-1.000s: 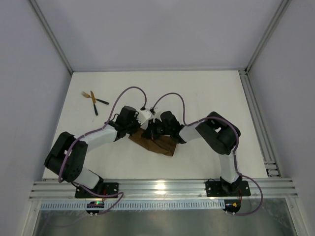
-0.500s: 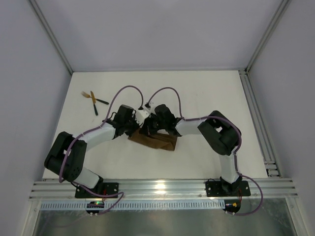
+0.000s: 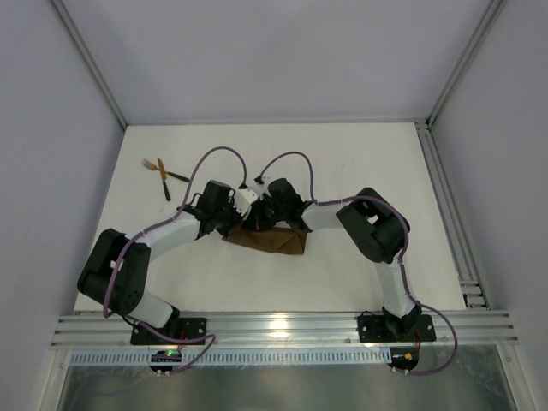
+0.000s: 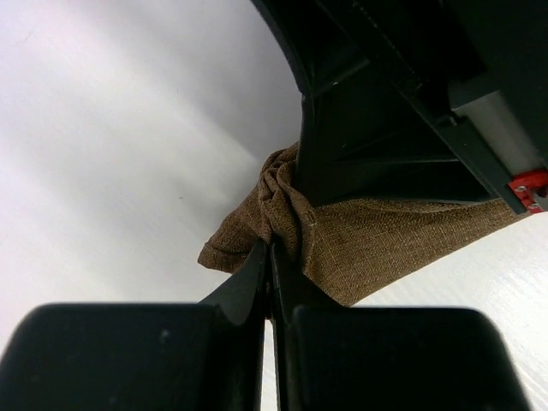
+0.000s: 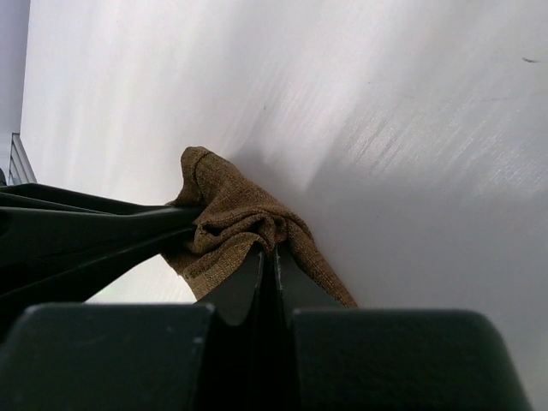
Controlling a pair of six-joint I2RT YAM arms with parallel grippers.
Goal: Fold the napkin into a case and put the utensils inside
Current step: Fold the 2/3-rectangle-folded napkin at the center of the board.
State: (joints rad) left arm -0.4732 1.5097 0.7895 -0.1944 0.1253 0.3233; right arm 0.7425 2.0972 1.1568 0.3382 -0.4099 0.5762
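Note:
The brown napkin (image 3: pixel 276 242) lies folded on the white table (image 3: pixel 360 163), bunched at its far edge. My left gripper (image 3: pixel 242 224) is shut on a fold of that cloth (image 4: pixel 342 248); its fingertips (image 4: pixel 261 257) pinch the gathered edge. My right gripper (image 3: pixel 259 221) is shut on the same bunched edge (image 5: pixel 231 223), right beside the left one. The right arm's black finger fills the upper right of the left wrist view. The utensils (image 3: pixel 163 174), gold heads with thin black handles, lie crossed at the far left of the table, away from both grippers.
Metal rails (image 3: pixel 274 325) run along the near edge, and a rail (image 3: pixel 445 205) lines the right side. Grey walls close in the table on three sides. Both arms' cables arch over the cloth.
Both grippers have kept the pinched edge of the napkin about where it was. The visible brown cloth has grown smaller and flatter. The utensils have stayed put.

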